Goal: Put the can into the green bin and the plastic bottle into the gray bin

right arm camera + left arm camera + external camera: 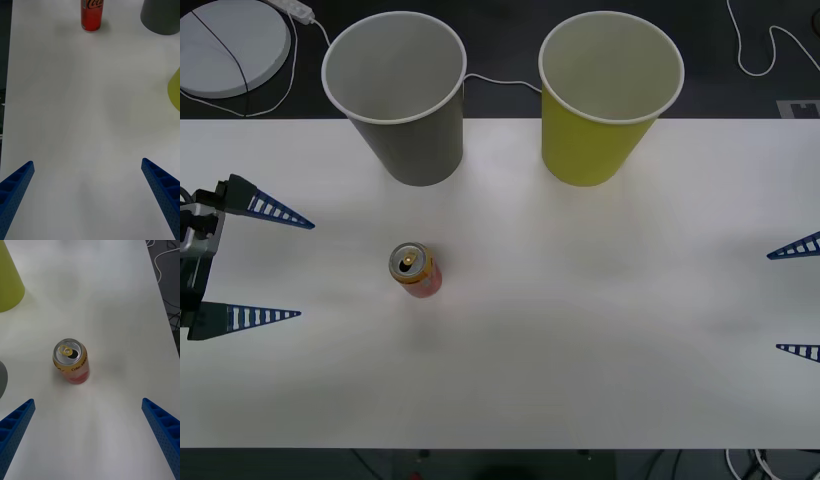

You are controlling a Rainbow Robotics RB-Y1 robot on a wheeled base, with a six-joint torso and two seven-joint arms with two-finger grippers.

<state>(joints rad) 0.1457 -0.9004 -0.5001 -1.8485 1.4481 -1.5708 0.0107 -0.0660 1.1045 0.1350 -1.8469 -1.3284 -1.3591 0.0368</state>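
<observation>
Since the can [415,270] stands upright nearest the left gripper [275,267], its fingers spread wide for it, while the right gripper [795,298] waits, spread too.

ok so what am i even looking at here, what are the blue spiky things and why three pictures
The blue spikes are a two-armed robot's fingers. The wide picture looks down from above the arms: the left gripper and right gripper wait open at the white table's two sides, holding nothing. The upright pictures come from cameras on each wrist. An opened can stands upright, nearer the left gripper. At the far edge stand the gray bin and the green bin, side by side, the gray one on the can's side.
</observation>
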